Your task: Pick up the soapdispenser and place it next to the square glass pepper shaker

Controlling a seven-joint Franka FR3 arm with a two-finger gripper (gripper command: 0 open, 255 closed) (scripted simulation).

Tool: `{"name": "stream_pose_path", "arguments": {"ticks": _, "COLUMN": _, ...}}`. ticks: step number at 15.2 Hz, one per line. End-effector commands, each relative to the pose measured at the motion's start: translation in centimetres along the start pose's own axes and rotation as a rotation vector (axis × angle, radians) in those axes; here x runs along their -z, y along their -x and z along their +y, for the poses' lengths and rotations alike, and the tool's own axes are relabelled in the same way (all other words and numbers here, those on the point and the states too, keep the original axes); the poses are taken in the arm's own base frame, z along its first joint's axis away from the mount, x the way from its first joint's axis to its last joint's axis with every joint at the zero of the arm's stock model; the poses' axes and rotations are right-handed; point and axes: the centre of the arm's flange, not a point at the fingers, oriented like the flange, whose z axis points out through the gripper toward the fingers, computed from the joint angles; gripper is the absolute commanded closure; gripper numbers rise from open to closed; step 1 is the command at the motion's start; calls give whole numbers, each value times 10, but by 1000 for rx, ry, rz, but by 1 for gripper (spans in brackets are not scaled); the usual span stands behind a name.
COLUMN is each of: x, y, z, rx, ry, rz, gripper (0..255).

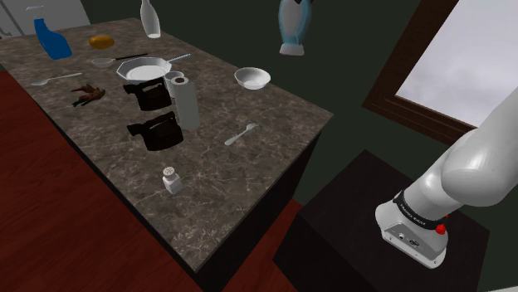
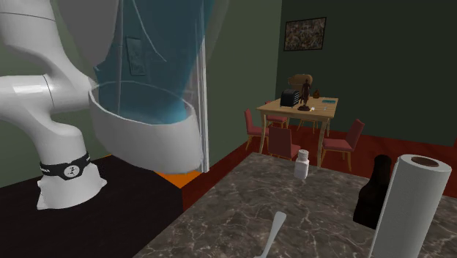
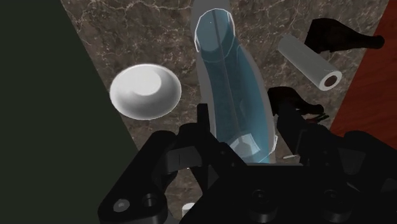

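tool [image 3: 245, 130] is clamping the soap dispenser [image 1: 295, 29] and holding it high over the table [image 1: 249, 178]; pepper shaker [image 1: 173, 179] is sitting well apart, toward the shoulder view's lower left, guessing that's the way to go

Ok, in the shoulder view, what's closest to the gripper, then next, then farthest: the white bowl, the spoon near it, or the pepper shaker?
1. White bowl, below the soap dispenser the gripper holds.
2. Spoon, middle of the table.
3. Pepper shaker, near its lower-left edge.

Bare counter [image 1: 232, 166] around pepper shaker [image 1: 173, 180]; black appliance [image 1: 156, 133], paper roll [image 1: 184, 101] crowd its far side
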Motion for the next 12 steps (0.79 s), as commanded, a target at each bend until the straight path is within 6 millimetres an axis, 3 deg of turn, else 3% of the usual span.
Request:
{"name": "stream_pose_path", "arguments": {"ticks": 1, "x": 8, "y": -2, "z": -2, "rx": 0, "ry": 0, "rz": 0, "gripper": 255}}
{"name": "stream_pose_path", "arguments": {"ticks": 12, "x": -69, "y": -1, "z": -125, "rx": 0, "ry": 0, "rz": 0, "gripper": 255}}
